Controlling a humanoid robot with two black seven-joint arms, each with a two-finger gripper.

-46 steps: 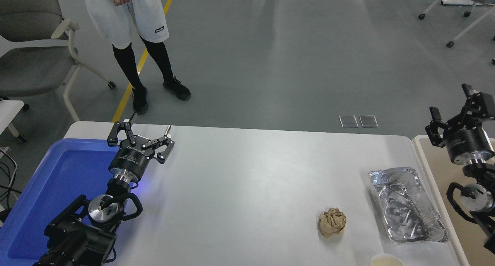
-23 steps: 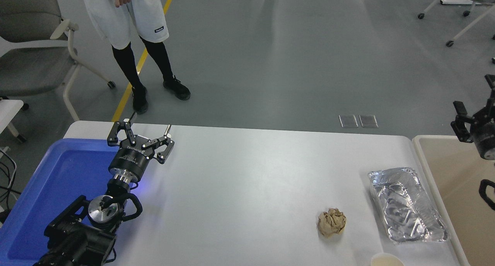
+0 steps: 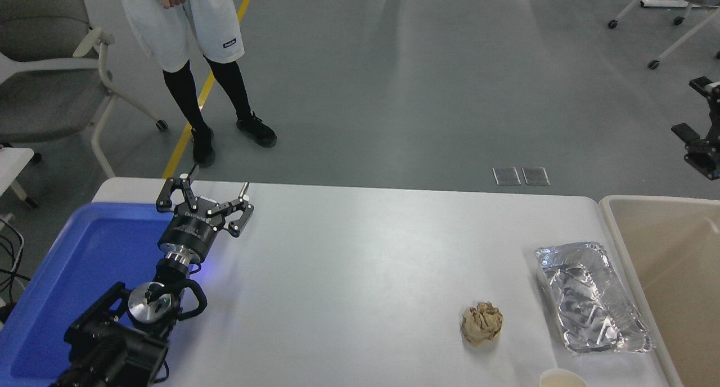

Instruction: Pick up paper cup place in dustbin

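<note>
One view only, from the head. Over the last second the right gripper [image 3: 700, 129] has climbed away from the dustbin [image 3: 619, 246] and now sits at the right edge, above and beyond the bin's far rim; whether its fingers are apart or together I cannot tell. The cup [image 3: 562, 379] is not in the bin: it stands at the table's near edge, left of the bin, nearer than the foil tray [image 3: 590, 297] and paper ball [image 3: 482, 323]. Judged so, pickup has not begun. The left gripper [image 3: 212, 200], far left of the bin, rests spread apart and empty.
</note>
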